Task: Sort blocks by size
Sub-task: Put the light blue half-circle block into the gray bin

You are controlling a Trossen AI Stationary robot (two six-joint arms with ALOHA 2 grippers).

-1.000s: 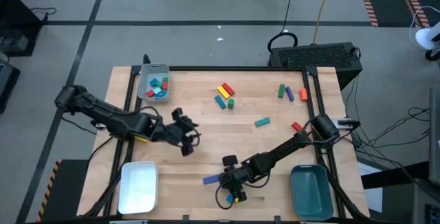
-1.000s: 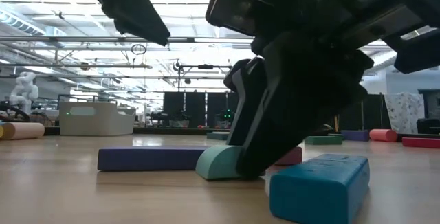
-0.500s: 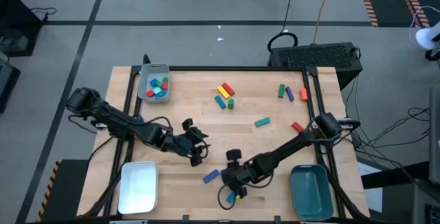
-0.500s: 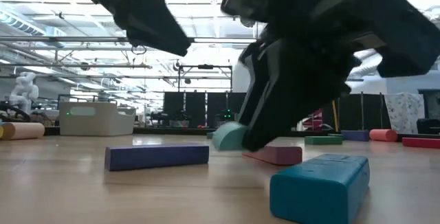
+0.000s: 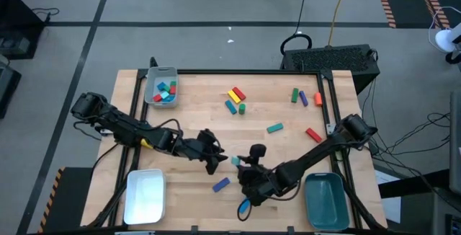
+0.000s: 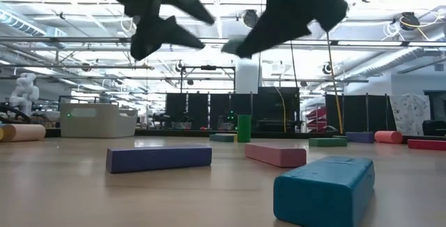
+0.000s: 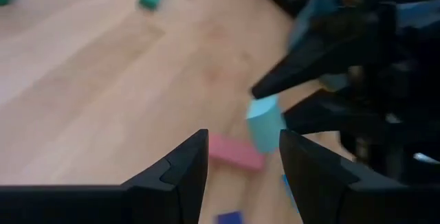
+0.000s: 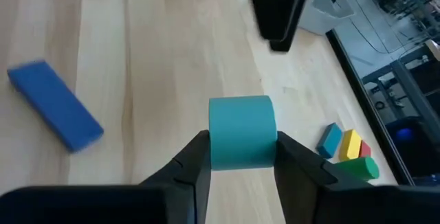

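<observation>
Right end effector (image 8: 237, 165) is clenched on the teal block (image 8: 240, 131), held above the table (image 5: 288, 148). The block looks light, rigid, smooth; flat faces suit gripping. Left end effector (image 7: 237, 159) hovers nearby, released.

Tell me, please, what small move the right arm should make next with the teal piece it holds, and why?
Probably a short carry toward the left tool. The right tool is shut on the teal block and holds it above the table. In the left wrist view, the left tool's fingers stand open just before that block, so a handover looks likely, though this is only my judgement.
</observation>
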